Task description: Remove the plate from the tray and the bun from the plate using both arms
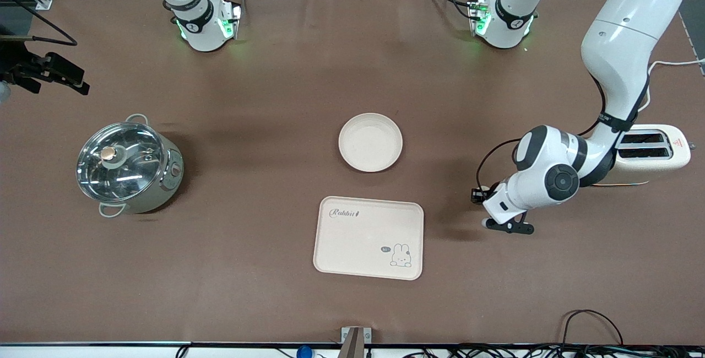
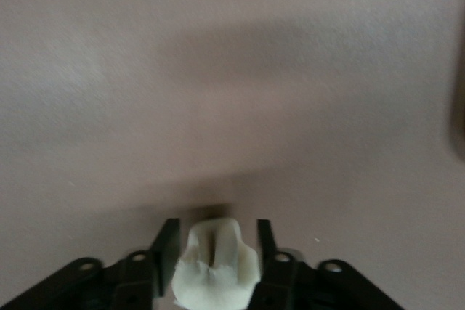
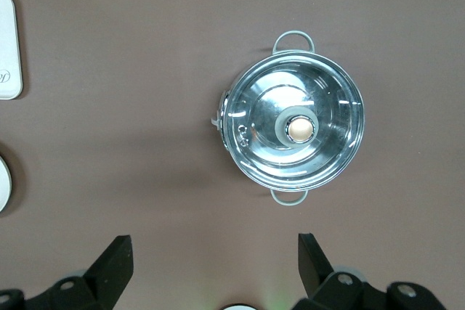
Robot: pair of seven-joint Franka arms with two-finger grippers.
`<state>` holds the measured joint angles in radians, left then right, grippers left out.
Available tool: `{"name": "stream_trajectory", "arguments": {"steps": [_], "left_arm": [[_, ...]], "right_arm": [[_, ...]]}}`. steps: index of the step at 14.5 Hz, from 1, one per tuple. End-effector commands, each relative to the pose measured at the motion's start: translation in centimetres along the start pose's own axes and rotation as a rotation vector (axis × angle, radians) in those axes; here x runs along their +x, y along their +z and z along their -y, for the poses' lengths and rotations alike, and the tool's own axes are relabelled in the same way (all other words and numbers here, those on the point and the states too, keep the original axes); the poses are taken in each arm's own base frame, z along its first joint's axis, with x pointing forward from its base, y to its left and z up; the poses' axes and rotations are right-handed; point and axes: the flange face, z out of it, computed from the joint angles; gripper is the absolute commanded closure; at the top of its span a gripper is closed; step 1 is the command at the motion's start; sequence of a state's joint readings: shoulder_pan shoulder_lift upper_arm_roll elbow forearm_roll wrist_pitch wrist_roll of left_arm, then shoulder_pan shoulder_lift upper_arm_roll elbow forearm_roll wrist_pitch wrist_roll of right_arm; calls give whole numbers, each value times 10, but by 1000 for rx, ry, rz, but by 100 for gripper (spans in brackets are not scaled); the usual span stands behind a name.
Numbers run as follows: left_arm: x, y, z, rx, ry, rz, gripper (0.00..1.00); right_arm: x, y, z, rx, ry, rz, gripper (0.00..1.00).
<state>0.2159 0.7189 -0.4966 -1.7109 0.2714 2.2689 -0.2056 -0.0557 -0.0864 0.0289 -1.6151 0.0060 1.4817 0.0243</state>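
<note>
— Front view first: what covers the worktop [image 1: 275, 88]?

— One brown cloth, matte and plain, spread wall to wall. My two green-lit bases stand along its upper edge. Cables trail along the edge nearest the camera, and a metal frame shows at the corner by my right arm's end.

— Where is your left pincer [image 1: 509, 224]?

— Low over bare cloth, between the rabbit tray [image 1: 368, 237] and the toaster [image 1: 652, 152]. From the left wrist view my left pincer is opening around the bun [image 2: 216, 266], a pale, creased lump loose between the two black fingers [image 2: 166, 250], with only brown cloth and soft shadow past it.

— And the right pincer [image 3: 211, 259]?

— It hangs high over the right arm's end of the worktop, fingers spread wide apart, holding nothing. Below it sits the steel pot [image 3: 293, 129] with its glass lid on.

— The plate [image 1: 370, 142]?

— Resting flat on the cloth near the middle, empty, just farther from the front camera than the rabbit tray and apart from it.
</note>
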Motion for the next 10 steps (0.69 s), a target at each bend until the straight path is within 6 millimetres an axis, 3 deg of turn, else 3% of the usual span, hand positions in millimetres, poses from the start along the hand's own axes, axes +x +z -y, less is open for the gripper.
{"name": "stream_trajectory", "arguments": {"steps": [1,2,4,7,9,10], "left_arm": [[11,-50,7,49,21,-48,0],[11,-81,4,70,28,-71,0],[1,-168,-12,132,44,-131,0],[-43,-297,-37,168,3,-165,0],[-70,-353,-44,170,-23,-169,0],[-82,-372,-41,184,-40,-163,0]], "right_arm": [[-5,-1,0,-14,4,3,0],[-5,-1,0,-14,4,3,0],[-4,0,1,-13,4,3,0],[-4,0,0,-11,5,3,0],[-4,0,0,-9,5,5,0],[-4,0,0,-9,5,5,0]]}}
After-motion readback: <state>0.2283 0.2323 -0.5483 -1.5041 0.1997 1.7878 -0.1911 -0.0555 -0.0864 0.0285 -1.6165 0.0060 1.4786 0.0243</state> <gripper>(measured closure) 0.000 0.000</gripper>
